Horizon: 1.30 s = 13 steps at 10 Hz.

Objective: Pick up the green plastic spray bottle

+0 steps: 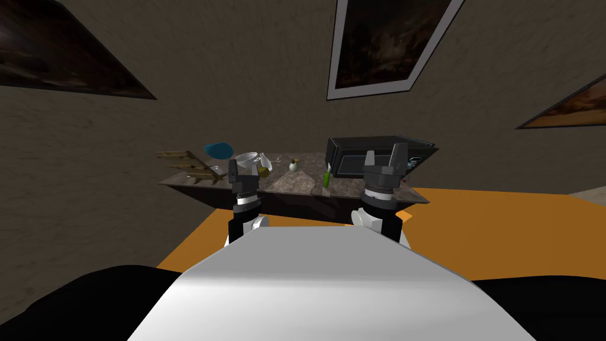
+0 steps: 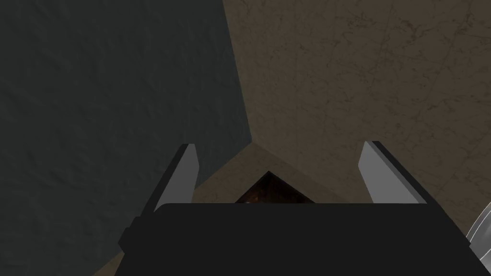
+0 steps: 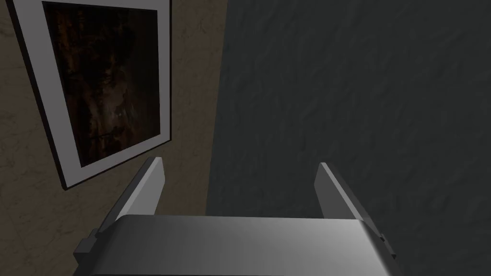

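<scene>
Though right gripper (image 1: 385, 153) gapes, bottle (image 1: 326, 176) seems beyond.

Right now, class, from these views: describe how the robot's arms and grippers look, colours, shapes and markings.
The forearms are white and black, with ringed dark wrist joints. The left gripper and right gripper are each a dark box carrying two thin, light grey, blade-like fingers with slanted tips. No cables or markings are visible.
</scene>
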### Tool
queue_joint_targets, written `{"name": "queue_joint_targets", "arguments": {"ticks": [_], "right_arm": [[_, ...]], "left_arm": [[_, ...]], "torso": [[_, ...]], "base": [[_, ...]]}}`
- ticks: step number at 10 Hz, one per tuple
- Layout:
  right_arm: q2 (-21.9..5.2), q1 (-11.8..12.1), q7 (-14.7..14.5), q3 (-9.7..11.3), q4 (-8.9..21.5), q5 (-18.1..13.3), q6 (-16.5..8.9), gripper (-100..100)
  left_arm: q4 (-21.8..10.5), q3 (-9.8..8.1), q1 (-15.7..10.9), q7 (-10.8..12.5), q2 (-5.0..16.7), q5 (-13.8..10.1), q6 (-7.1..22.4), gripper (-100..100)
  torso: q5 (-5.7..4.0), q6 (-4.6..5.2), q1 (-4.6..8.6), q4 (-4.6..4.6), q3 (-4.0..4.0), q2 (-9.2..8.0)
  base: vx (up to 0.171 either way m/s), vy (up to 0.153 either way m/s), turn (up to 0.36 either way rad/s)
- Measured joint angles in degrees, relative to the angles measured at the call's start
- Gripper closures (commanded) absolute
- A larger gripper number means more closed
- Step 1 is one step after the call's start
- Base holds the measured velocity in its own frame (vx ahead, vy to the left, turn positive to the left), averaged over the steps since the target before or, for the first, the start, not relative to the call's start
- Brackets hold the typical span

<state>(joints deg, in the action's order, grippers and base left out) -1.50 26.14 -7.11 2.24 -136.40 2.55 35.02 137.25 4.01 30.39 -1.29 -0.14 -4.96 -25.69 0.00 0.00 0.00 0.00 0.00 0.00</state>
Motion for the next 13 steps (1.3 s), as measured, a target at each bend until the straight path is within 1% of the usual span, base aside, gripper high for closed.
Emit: {"name": "queue_joint_targets", "arguments": {"ticks": [2,3,5,6,7,8,9,10,11,12,13], "right_arm": [[-2.4,-0.2,-0.5,-0.8,1.3,0.0,-0.9,-100],[-3.8,-0.5,-1.2,-1.4,3.2,-0.3,-1.5,-100],[-6.4,-0.2,-2.1,-3.2,4.8,-0.1,-3.6,-100],[-7.2,-0.4,-2.7,-3.8,5.6,-0.3,-5.0,-100],[-8.1,-0.5,-3.5,-4.4,7.3,-0.4,-5.7,-100],[-9.3,-0.5,-4.0,-5.5,9.1,-0.4,-6.2,-100],[-10.2,-0.1,-4.7,-6.1,9.9,-0.6,-7.3,-100],[-11.4,-0.2,-5.4,-7.3,11.2,-0.5,-8.8,-100],[-12.0,-0.5,-6.5,-7.7,13.0,-1.0,-10.0,-100],[-13.1,-0.4,-7.4,-8.5,14.9,-1.1,-10.8,-100],[-14.2,0.4,-8.2,-9.6,15.5,-1.2,-12.1,-100]], "left_arm": [[0.0,0.00,0.0,0.0,0.0,0.0,0.0,0],[0.0,0.01,0.0,0.0,0.0,0.0,0.0,0],[0.0,0.01,0.0,0.0,0.0,0.0,0.0,0],[0.0,0.01,0.0,0.0,0.0,0.0,0.0,0],[0.0,0.01,0.0,0.0,0.0,0.0,0.0,0],[0.0,0.01,0.0,0.0,0.0,0.0,0.0,0],[0.0,0.01,0.0,0.0,0.0,0.0,0.0,0],[0.0,0.01,0.0,0.0,0.0,0.0,0.0,0],[0.0,0.01,0.0,0.0,0.0,0.0,0.0,0],[0.0,0.00,0.0,0.0,0.0,0.0,0.0,0],[0.0,0.01,0.0,0.0,0.0,0.0,0.0,0]], "torso": [[0.01,-0.01,-0.06,-0.01,0.04,-0.07],[0.03,-0.02,-0.13,-0.02,0.06,-0.11],[0.04,-0.01,-0.20,-0.04,0.09,-0.16],[0.05,-0.01,-0.21,-0.04,0.10,-0.17],[0.04,-0.01,-0.19,-0.04,0.10,-0.17],[0.04,-0.01,-0.18,-0.04,0.10,-0.18],[0.05,-0.01,-0.19,-0.05,0.12,-0.20],[0.04,-0.01,-0.18,-0.05,0.13,-0.22],[0.04,-0.01,-0.19,-0.05,0.12,-0.21],[0.04,0.01,-0.18,-0.04,0.11,-0.19],[0.06,-0.01,-0.22,-0.05,0.12,-0.20]], "base": [[-0.031,0.034,0.148],[-0.044,0.051,0.156],[-0.045,0.061,0.147],[-0.045,0.056,0.182],[-0.048,0.055,0.172],[-0.051,0.058,0.179],[-0.059,0.058,0.203],[-0.056,0.059,0.225],[-0.043,0.063,0.166],[-0.045,0.074,0.254],[-0.060,0.088,0.175]]}}
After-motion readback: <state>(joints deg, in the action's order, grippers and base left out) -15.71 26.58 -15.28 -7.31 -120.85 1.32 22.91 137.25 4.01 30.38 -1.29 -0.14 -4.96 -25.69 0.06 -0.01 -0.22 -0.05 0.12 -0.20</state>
